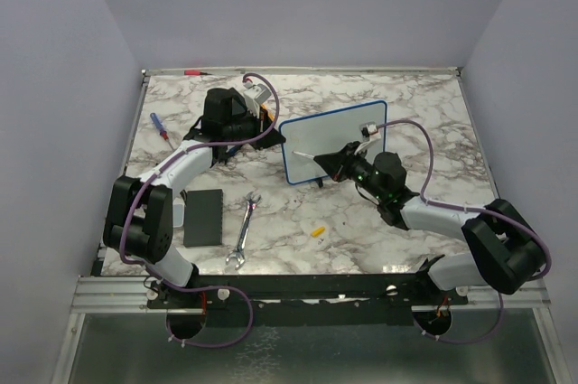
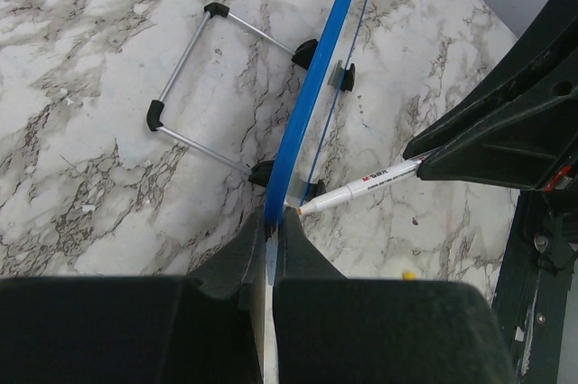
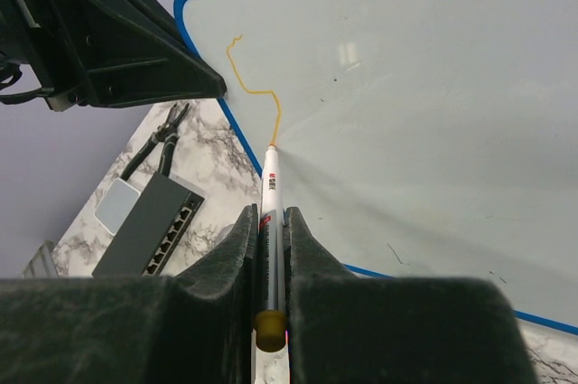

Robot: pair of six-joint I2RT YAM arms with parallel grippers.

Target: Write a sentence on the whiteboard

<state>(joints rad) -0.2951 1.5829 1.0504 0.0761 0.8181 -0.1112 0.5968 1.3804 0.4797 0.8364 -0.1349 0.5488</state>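
The whiteboard [image 1: 332, 140] stands propped up near the middle of the table [image 1: 406, 104], between our two arms. Only the right wrist view shows its writing clearly: the sentence [image 3: 251, 81] is just a short yellow squiggle near one corner, and the marker [image 3: 271, 190] tip sits right at the squiggle's end. The right jaws are pinching that marker. From the left wrist we get the board edge-on, with its wire stand [image 2: 185, 61] behind it and the left jaws clamped on the blue frame. The top view adds the rest: a wrench [image 1: 244, 230], a black pad [image 1: 203, 217], a small yellow bit [image 1: 318, 231] and a screwdriver [image 1: 160, 126] lying on the marble.
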